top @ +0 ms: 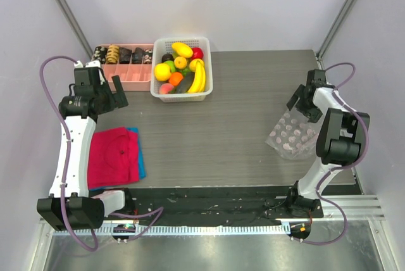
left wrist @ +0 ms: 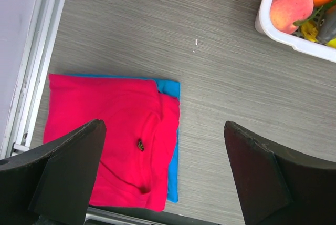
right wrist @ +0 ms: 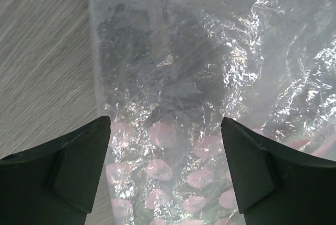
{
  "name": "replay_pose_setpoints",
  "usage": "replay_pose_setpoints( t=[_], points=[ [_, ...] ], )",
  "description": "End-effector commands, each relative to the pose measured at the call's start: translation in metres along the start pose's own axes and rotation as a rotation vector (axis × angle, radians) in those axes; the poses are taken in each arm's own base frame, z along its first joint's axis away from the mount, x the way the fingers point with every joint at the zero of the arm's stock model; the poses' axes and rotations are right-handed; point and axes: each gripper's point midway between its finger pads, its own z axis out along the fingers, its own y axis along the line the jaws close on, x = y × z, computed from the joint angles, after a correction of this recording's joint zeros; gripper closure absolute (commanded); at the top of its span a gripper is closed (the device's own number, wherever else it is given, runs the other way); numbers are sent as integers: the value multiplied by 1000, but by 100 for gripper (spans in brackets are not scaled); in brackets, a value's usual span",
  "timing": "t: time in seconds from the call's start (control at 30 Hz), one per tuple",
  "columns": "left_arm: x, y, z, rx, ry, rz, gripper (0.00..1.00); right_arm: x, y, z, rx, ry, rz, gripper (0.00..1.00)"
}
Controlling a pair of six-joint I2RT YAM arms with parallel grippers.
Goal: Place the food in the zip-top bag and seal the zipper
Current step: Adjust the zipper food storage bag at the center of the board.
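left fingers [left wrist: 68,175] apart | right fingers [right wrist: 60,164] apart over zip-top bag [right wrist: 173,130] | zipper indiscernible | food [top: 182,50] partly hidden in basket [top: 183,97]

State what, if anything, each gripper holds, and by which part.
Nothing is held. The left gripper is open above the table; the right gripper is open over the zip-top bag, not closed on it.

zip-top bag [right wrist: 210,104] edges cropped, basket [left wrist: 294,40] cut off

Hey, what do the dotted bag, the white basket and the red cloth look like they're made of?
Bag: thin clear plastic film, glossy; it crinkles and glints. Basket: probably rigid moulded plastic, judging by its smooth, faintly shiny white rim. Red cloth: soft matte fabric, folded, with creases.
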Motion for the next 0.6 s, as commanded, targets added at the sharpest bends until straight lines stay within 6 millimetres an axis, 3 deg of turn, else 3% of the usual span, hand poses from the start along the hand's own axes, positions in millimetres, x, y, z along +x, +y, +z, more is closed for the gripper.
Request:
replay_pose_setpoints(
  t=[0.0,0.1,0.17,0.23,0.3,0.4,0.57],
  points=[
    [-15,3,-2,-20,-71,-10,0,-8,2,14,18,-27,27,9],
    [-14,4,2,-25,-64,-11,0,3,10,26,-22,23,12,16],
    [-13,4,4,-28,-54,-9,0,16,19,35,-78,84,-16,29],
    [-13,4,4,-29,-54,-5,0,23,23,40,-105,118,-45,48],
    [-12,5,4,-29,-55,2,0,34,45,35,-229,170,-86,73],
    [-9,0,4,0,-49,16,0,45,62,30,-332,212,-216,99],
    [-8,-13,2,90,-60,56,0,66,89,5,-454,209,-652,99]
  ],
)
